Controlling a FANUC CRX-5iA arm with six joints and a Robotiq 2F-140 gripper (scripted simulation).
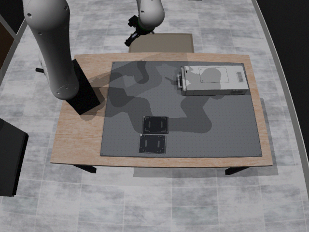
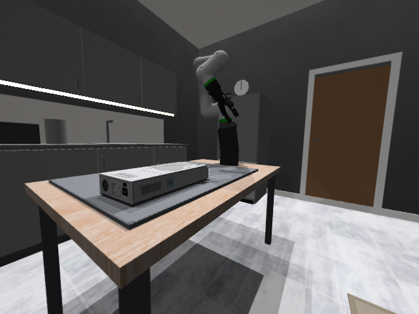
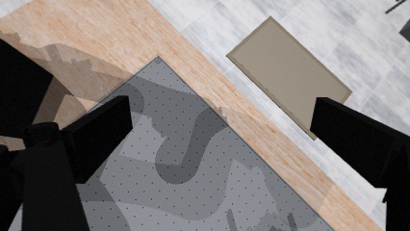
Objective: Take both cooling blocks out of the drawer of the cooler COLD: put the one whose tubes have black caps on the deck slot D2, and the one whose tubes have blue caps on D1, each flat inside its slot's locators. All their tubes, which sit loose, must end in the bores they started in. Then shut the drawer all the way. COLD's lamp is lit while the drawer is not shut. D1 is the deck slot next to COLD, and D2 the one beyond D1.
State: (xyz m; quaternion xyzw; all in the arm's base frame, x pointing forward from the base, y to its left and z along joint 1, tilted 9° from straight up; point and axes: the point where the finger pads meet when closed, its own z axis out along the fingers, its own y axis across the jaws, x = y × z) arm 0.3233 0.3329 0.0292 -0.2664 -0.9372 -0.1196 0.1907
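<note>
COLD (image 1: 216,86) (image 2: 154,184): long axis L-R in top view, drawer handle (image 1: 178,85) facing L; unit lies R of and below gripper (image 1: 128,42) (image 2: 232,116) (image 3: 222,113), wide open, empty.

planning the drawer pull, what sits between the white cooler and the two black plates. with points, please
Only bare grey mat (image 1: 174,107), crossed by the arm's shadows; the top view shows it.

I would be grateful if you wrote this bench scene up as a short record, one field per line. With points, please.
tool: open, raised (image 1: 140,37) (image 2: 231,118) (image 3: 220,113)
cooler: white housing (image 1: 217,78) (image 2: 154,180), on the gray board (image 1: 224,139) (image 2: 77,180) (image 3: 144,192)
drawer handle: at the housing's arm-side end (image 1: 179,80)
deck plates: two, side by side (image 1: 155,124) (image 1: 152,143)
cooling blocks: none on either plate
</note>
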